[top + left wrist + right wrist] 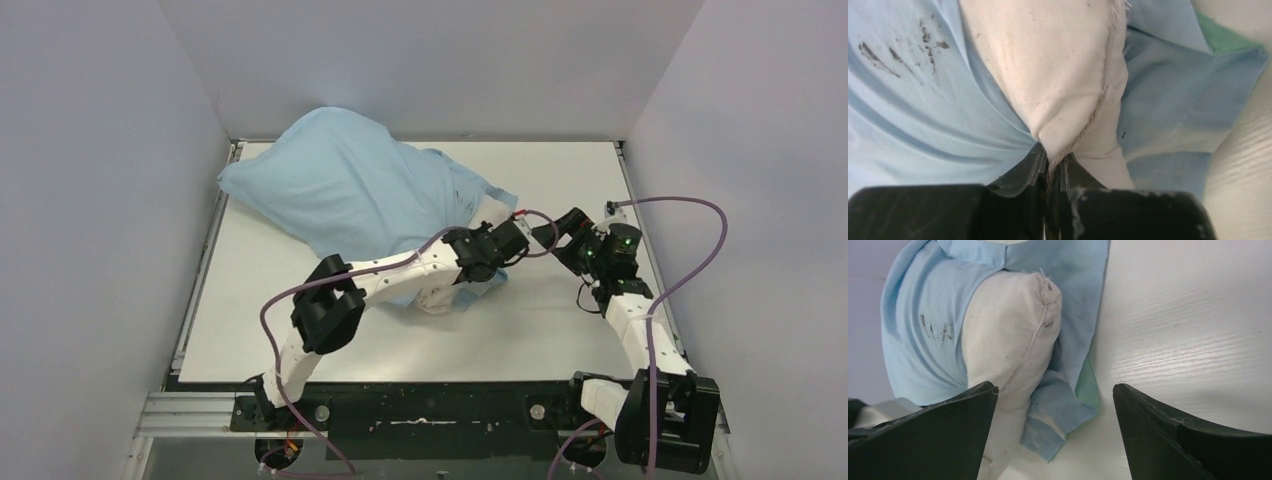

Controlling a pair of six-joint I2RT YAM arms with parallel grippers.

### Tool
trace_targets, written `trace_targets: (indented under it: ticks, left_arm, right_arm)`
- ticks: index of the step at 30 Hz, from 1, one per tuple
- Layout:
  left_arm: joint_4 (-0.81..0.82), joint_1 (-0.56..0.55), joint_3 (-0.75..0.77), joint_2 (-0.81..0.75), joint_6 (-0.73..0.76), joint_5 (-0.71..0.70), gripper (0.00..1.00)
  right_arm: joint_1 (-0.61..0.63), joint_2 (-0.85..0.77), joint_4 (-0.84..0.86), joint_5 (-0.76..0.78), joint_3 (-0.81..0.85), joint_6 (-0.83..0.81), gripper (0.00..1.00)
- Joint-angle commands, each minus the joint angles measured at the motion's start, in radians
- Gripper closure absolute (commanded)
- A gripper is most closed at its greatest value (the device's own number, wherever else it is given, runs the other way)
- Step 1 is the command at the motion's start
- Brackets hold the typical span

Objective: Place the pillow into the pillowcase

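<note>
Pillow point(1008, 330) lay mostly inside the pillowcase point(340, 185), long axis running from upper left of the top view to the centre, one bare end sticking out of the mouth there. The left gripper point(1050, 167) was clamped on the seam of this end. The right gripper point(1055, 387), jaws wide apart and empty, faced it from just right.

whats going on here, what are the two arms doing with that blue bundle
They are stuffing a pillow into a light blue pillowcase. The pillow is mostly inside, with one off-white end poking out of the opening. The left arm has its jaws shut on the seam of that exposed end. The right arm hovers beside it over the table, jaws open and holding nothing.
</note>
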Motion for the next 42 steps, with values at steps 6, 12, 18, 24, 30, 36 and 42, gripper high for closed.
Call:
trace_targets:
  ticks: [6, 12, 18, 24, 30, 36, 42]
  left_arm:
    - [-0.069, 0.114, 0.076, -0.35, -0.087, 0.104, 1.0]
    - [-0.152, 0.154, 0.214, -0.404, -0.141, 0.178, 1.0]
    - [-0.179, 0.169, 0.292, -0.449, -0.208, 0.282, 1.0]
    - [-0.209, 0.188, 0.357, -0.453, -0.291, 0.406, 1.0]
    - [-0.136, 0.224, 0.276, -0.509, -0.447, 0.577, 1.0]
    - [-0.068, 0.289, 0.204, -0.569, -0.563, 0.681, 1.0]
    - [-0.002, 0.328, 0.194, -0.594, -0.634, 0.763, 1.0]
  right_arm:
    - [0.219, 0.007, 0.248, 0.073, -0.029, 0.07, 0.28]
    - [0.409, 0.08, 0.37, 0.205, 0.0, 0.114, 0.43]
    - [0.576, 0.232, 0.503, 0.349, 0.078, 0.105, 0.46]
    - [0.676, 0.351, 0.548, 0.522, 0.167, 0.009, 0.5]
    - [0.741, 0.49, 0.727, 0.672, 0.16, -0.088, 0.45]
    - [0.77, 0.585, 0.846, 0.81, 0.18, -0.199, 0.36]
    - [0.796, 0.688, 0.923, 0.867, 0.23, -0.233, 0.23]
